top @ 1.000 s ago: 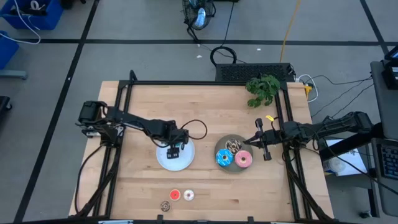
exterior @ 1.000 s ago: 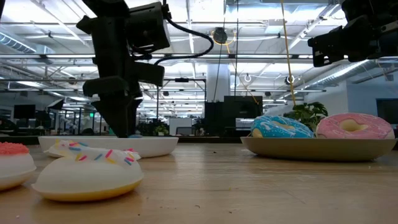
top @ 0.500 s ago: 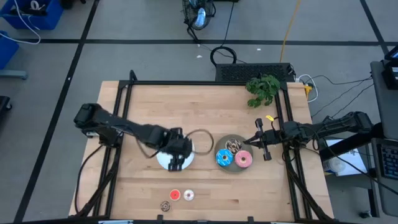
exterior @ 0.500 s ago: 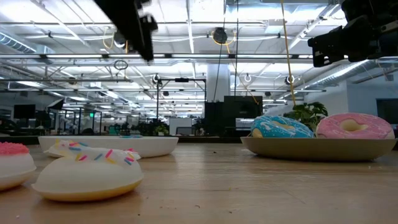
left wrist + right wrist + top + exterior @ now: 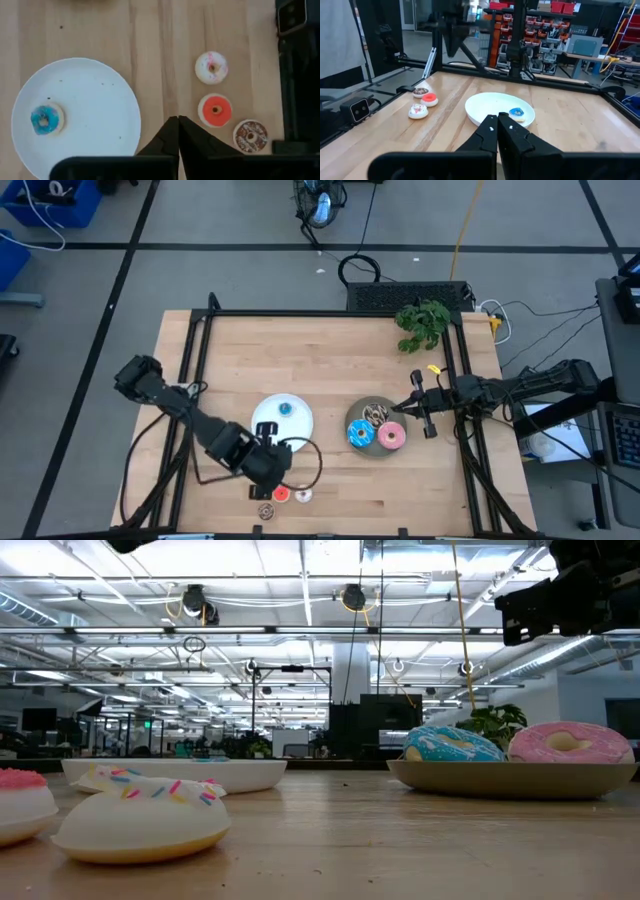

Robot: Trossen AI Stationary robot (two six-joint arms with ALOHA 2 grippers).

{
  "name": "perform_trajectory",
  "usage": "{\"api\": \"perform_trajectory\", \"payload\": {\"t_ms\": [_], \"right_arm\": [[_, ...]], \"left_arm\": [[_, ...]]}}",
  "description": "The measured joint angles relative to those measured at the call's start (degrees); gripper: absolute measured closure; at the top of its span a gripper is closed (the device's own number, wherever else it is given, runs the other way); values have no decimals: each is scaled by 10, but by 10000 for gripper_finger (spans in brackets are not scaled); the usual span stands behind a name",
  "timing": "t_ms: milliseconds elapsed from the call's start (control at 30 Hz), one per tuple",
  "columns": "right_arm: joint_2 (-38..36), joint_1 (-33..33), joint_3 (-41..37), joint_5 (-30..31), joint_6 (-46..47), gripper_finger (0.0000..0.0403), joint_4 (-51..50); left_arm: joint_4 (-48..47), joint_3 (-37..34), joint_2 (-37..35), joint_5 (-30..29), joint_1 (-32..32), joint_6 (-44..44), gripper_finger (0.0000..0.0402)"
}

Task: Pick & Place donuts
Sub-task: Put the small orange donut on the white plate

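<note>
Left gripper (image 5: pixel 178 131) is closed, its two dark fingers pressed tip to tip with nothing between them, and it hangs above bare wood between the white plate (image 5: pixel 100 90) and the three small donuts near the front edge of the surface (image 5: pixel 330 340). On that plate lies one mini blue donut (image 5: pixel 45 120), off toward one side, with the rest of the plate bare. The three loose minis sit in a short row just beside one another: a pale pink-white donut (image 5: pixel 211 67), a red donut (image 5: pixel 215 109) and a brown donut (image 5: pixel 250 135), the brown one nearest the dark frame at the front edge. Right gripper (image 5: pixel 413 406) is also closed and empty, held at the right side of the surface just beside the grey plate (image 5: pixel 352 418). That plate carries the large blue-iced donut (image 5: pixel 359 434), the large pink-iced donut (image 5: pixel 391 436) and a drizzled brown donut (image 5: pixel 375 415), packed close together. Wide bare wood lies behind both plates, toward the green plant (image 5: pixel 422 323) at the far right corner; a narrower strip separates the two plates.
</note>
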Motion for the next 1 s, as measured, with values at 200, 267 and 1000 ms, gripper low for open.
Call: {"api": "perform_trajectory", "payload": {"t_ms": [200,267,1000], "right_arm": [[0,0,0,0,0,403,0],[1,0,0,0,0,403,4],[1,0,0,0,-4,403,10]], "left_arm": [[45,0,68,48,-10,12,392],[56,12,103,76,-4,15,397],[52,43,169,75,-28,-72,136]]}}
